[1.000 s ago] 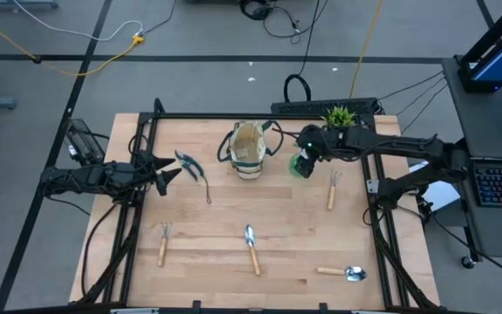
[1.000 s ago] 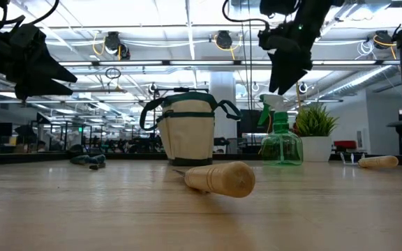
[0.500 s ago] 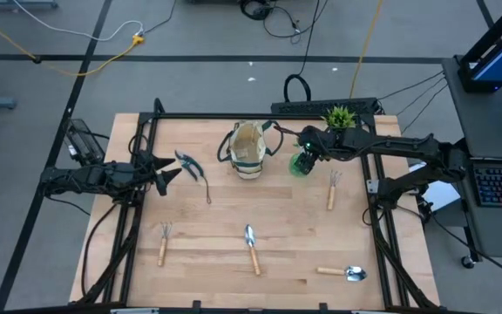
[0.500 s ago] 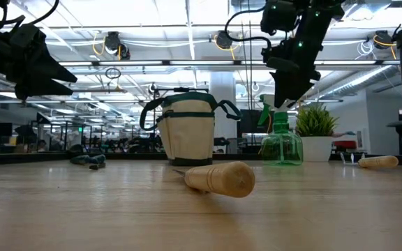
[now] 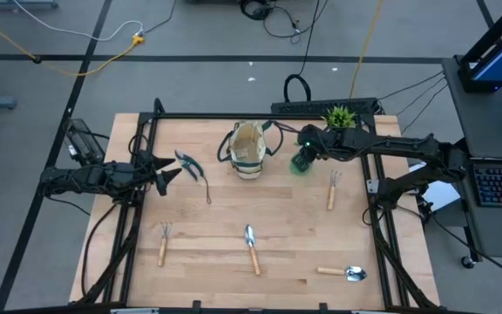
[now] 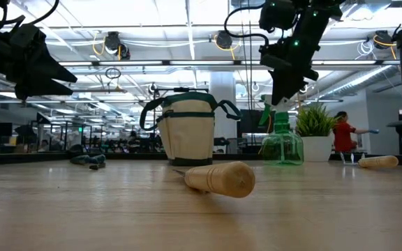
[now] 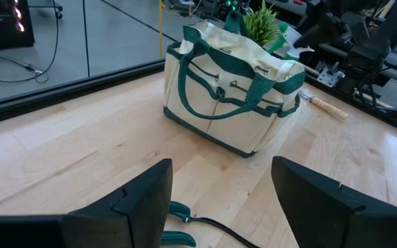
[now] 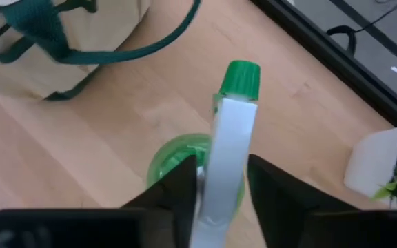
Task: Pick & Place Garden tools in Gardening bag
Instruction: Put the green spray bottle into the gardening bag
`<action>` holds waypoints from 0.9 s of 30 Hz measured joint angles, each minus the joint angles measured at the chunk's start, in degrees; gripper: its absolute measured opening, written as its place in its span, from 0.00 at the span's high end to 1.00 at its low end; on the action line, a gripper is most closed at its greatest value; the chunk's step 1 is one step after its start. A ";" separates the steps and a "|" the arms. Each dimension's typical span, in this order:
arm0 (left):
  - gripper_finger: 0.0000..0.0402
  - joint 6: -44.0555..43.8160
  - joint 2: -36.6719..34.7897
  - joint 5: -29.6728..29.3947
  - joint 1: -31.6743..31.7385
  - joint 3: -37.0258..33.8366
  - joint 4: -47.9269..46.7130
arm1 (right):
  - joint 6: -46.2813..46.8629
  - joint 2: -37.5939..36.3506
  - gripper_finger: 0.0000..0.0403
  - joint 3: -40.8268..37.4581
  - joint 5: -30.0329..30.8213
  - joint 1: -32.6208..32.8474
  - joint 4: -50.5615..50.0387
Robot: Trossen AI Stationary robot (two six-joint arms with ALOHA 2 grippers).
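Observation:
The green spray bottle (image 6: 280, 145) stands upright on the table, just right of the beige gardening bag (image 5: 247, 150), which stands on its base. My right gripper (image 8: 218, 180) is down over the bottle's white spray head and shut on it. My left gripper (image 7: 219, 207) hovers open at the table's left, above the dark-handled pruning shears (image 5: 194, 170). Two fork rakes (image 5: 332, 187) (image 5: 164, 242) and two trowels (image 5: 252, 247) (image 5: 342, 273) lie flat on the wood. My right gripper pinches the white spray head (image 8: 227, 148) at the bottle's top between its two fingers, one on each side face. The fingers (image 8: 182, 187) slant down from above and from the table's right side. The bottle stays upright with its base (image 6: 281, 160) on the table.
A small potted plant (image 5: 340, 116) stands at the far right corner, close behind the bottle. A dark frame rail (image 5: 234, 116) runs along the table's far edge. A person in red (image 6: 342, 132) shows in the room beyond. Bare wood lies between the tools.
My right gripper has sunk a little onto the spray bottle's head, rolled somewhat, and drawn its fingers in around the head. The bottle has stayed where it stood.

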 joint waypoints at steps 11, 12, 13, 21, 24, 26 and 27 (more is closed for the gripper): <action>0.37 0.00 0.00 0.00 0.01 0.00 0.00 | 1.03 -0.07 0.89 0.00 0.05 0.00 0.33; 0.37 0.00 0.00 0.00 0.00 0.00 0.00 | 1.12 -0.07 0.89 0.00 0.08 0.00 0.35; 0.37 0.00 0.00 0.00 0.01 0.00 0.00 | 1.38 -0.07 0.89 0.00 0.10 0.00 0.38; 0.37 0.00 0.00 0.00 -0.01 -0.01 0.06 | 2.19 -3.72 0.89 1.25 -0.04 0.00 0.00; 0.37 0.00 0.00 0.00 0.01 0.00 0.14 | 2.39 -6.43 0.89 2.90 -0.28 -0.20 -0.83; 0.37 0.00 0.00 0.00 -0.01 0.00 0.17 | 2.39 -8.38 0.89 4.07 -1.35 -0.47 -1.55; 0.37 0.00 0.00 0.00 0.00 0.00 0.19 | 2.41 -9.33 0.89 4.67 -1.91 -0.70 -1.65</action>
